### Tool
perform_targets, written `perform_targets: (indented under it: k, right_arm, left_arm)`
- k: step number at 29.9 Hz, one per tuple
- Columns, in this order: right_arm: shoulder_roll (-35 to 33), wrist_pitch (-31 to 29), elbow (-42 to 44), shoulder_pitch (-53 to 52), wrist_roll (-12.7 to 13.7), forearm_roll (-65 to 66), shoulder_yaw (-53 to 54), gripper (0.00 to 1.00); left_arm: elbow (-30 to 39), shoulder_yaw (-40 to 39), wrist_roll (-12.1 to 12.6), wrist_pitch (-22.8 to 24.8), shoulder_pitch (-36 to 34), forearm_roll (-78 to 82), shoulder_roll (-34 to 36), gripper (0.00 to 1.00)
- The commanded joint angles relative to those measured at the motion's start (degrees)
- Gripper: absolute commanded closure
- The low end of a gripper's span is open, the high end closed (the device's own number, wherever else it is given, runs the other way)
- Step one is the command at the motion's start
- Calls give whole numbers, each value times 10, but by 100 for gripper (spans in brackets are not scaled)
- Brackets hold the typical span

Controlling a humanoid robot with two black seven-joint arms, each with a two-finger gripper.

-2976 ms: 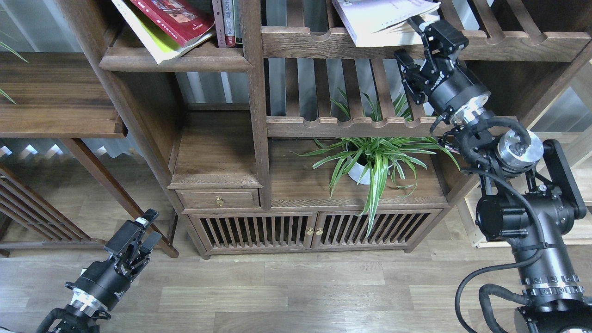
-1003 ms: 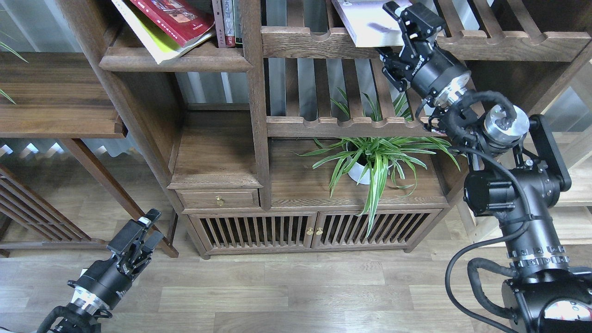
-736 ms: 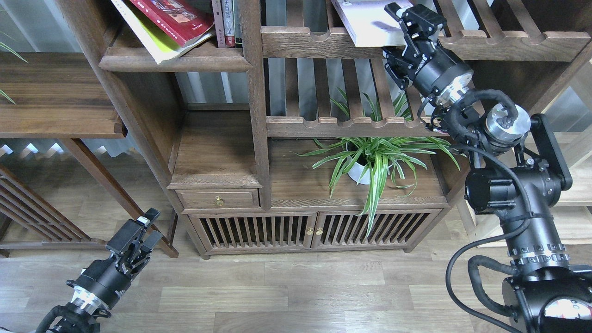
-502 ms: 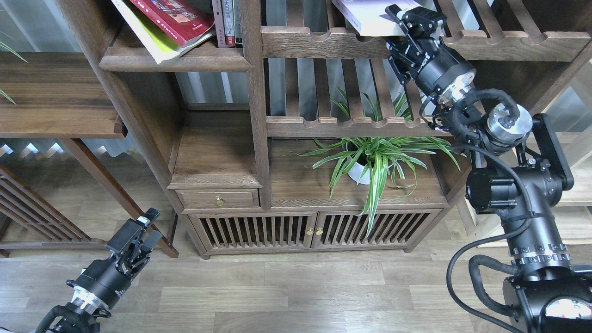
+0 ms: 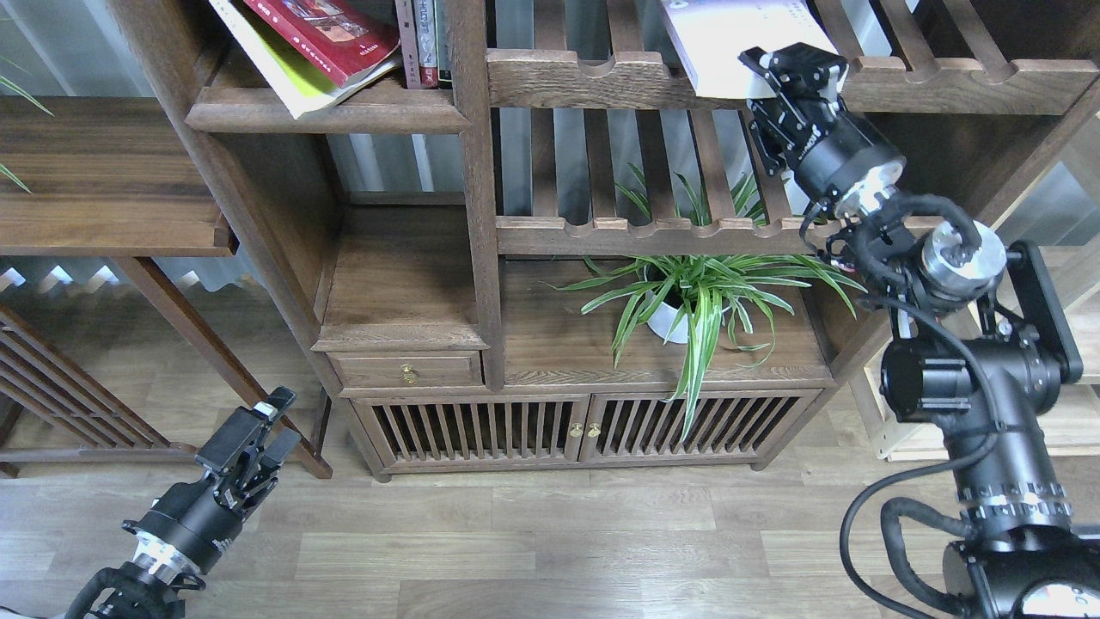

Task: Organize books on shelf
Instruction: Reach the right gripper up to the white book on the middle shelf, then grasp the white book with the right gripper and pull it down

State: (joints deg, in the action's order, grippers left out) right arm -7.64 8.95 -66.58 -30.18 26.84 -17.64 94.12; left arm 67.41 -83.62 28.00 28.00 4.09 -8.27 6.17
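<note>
Pale lavender-white book [image 5: 730,39] gripped at lower corner by right hand [image 5: 791,73], laid flat, overhanging slatted rail. Left hand [image 5: 253,438] seen unclenched, empty.

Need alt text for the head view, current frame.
Right end effector grips the corner of a pale lavender-white book on a slatted upper shelf of a dark wooden bookcase. A red book leans on the solid shelf at upper left; left end effector hangs low over the floor.

My right arm up at the bookcase, left arm low.

My right gripper [image 5: 786,69] jaws clamp the pale lavender-white book's [image 5: 730,39] near corner over the slatted rail [image 5: 601,82]. The red book [image 5: 322,34] and yellow-green book [image 5: 275,69] lean on the solid shelf [image 5: 326,116]. My left gripper [image 5: 262,430] hangs above the floor.
</note>
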Motion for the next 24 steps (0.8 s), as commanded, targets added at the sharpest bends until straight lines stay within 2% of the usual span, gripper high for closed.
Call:
perform_targets:
  k: [1,10,19,24]
  right_arm:
    - [3,-6,-28,27,1,-12,4,82]
    - [3,-45,-76,64,2,-48,11,84]
    - [1,-51,-90,65,8,-71,34,85]
    - [0,-75,-93,95,12,-77,39,85]
  left_arm:
    - [0,1,0,0,-1,0,-1,3]
    - [-14,1,0,0,-29,-24,-3,3]
    - [-18,12,0,0,-32,-24,-2,3]
    - [-27,14,0,0,-49,-26,-3,3]
